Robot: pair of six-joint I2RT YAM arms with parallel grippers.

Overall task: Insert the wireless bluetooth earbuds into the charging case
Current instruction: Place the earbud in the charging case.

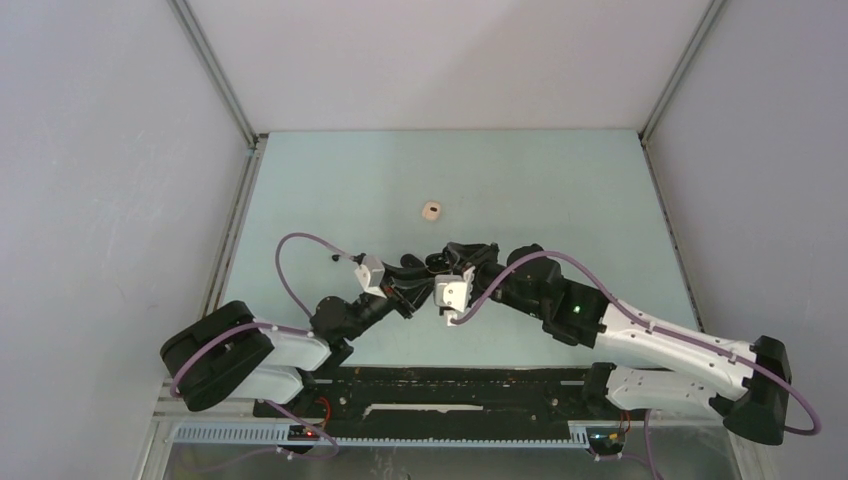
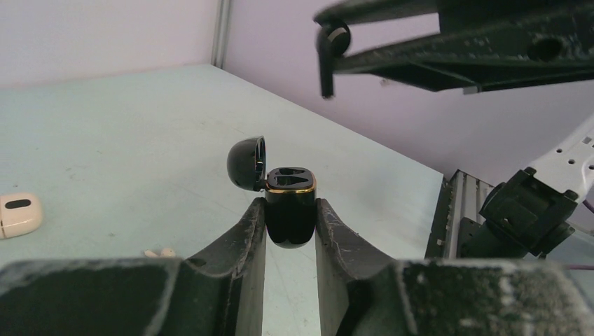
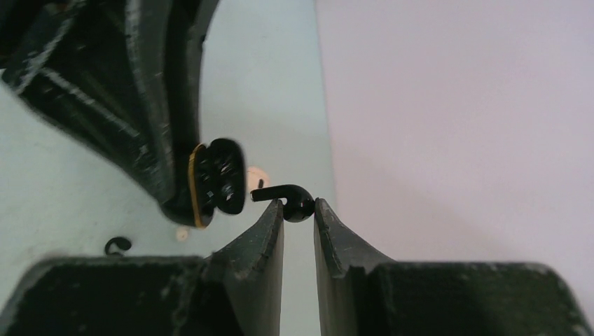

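My left gripper (image 2: 290, 211) is shut on a glossy black charging case (image 2: 289, 210) with a gold rim. The case is upright, its lid (image 2: 247, 163) hinged open to the left, and its two slots look empty. My right gripper (image 3: 299, 208) is shut on a black earbud (image 3: 294, 199), stem pointing toward the case (image 3: 217, 183) and a small gap away. In the left wrist view this earbud (image 2: 329, 49) hangs above and to the right of the case. From the top both grippers meet at mid-table (image 1: 430, 272).
A whitish-beige case (image 1: 431, 210) lies on the table beyond the grippers and also shows in the left wrist view (image 2: 17, 213). One small whitish earbud lies near it. A loose black earbud (image 3: 117, 245) lies on the table below the case.
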